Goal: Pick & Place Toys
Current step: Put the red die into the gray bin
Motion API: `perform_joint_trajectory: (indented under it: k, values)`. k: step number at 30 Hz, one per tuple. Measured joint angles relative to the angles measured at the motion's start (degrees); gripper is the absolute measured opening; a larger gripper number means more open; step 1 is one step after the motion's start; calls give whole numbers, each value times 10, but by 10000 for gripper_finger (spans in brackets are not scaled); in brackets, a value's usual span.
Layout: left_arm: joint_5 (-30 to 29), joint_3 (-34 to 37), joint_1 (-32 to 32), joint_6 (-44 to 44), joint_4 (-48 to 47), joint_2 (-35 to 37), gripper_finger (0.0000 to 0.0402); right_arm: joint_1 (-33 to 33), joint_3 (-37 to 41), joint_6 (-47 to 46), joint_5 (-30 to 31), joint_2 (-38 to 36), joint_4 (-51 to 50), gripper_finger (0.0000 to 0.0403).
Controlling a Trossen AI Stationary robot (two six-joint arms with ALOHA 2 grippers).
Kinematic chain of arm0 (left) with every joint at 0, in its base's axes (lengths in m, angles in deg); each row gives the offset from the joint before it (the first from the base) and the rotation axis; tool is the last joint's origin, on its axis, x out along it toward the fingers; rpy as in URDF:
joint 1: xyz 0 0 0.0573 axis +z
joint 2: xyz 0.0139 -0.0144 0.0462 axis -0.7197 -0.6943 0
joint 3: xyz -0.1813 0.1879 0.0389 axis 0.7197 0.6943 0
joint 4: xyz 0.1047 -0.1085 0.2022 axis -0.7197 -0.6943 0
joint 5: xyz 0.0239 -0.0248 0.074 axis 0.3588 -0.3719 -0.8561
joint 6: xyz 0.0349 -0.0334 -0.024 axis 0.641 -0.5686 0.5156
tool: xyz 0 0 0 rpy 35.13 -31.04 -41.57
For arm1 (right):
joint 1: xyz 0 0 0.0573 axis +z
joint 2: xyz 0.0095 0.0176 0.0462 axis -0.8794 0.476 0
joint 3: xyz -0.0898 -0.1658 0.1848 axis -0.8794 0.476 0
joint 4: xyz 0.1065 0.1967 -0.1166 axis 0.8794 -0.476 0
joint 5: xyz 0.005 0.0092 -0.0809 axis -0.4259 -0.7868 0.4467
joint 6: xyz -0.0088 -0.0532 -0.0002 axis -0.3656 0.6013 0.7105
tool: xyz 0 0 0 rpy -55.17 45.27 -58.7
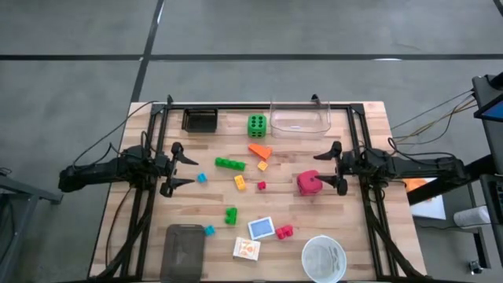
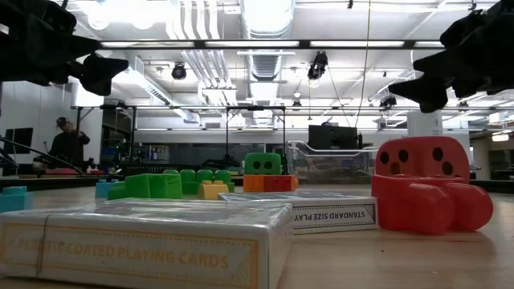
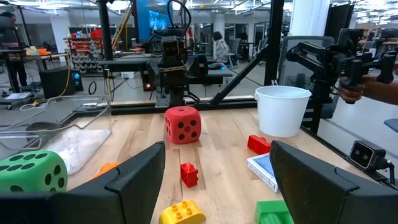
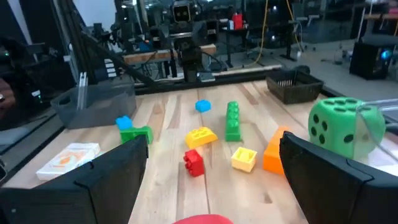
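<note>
Hovering just beside the large red dotted die, the right gripper has its fingers spread wide and empty — farther across the wooden table, the left gripper hangs partly open, near the long green plastic brick.

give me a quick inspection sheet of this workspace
surface: wooden table, dark frame around it
job's things: red die by right gripper; green die; bricks mid-table; two card packs near the front
clutter: clear tub, white bowl, dark basket, grey tray
grippers: left gripper partly open, empty; right gripper open, over red die
cables: trailing off both table sides
surroundings: person in the background
</note>
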Motion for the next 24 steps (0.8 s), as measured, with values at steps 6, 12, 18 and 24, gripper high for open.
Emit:
perform_joint_trajectory:
  k: [6, 12, 18, 24]
  values:
    - [0, 0, 0, 0, -9, 0, 290, 0, 0, -24, 1, 30, 0, 353]
    - [-3, 0, 0, 0, -11, 0, 290, 0, 0, -19, 48, 78, 14, 353]
    - [-4, 0, 0, 0, -12, 0, 290, 0, 0, -10, 62, 122, 39, 353]
    - [-4, -1, 0, 0, -27, 0, 290, 0, 0, -21, 43, 161, 98, 353]
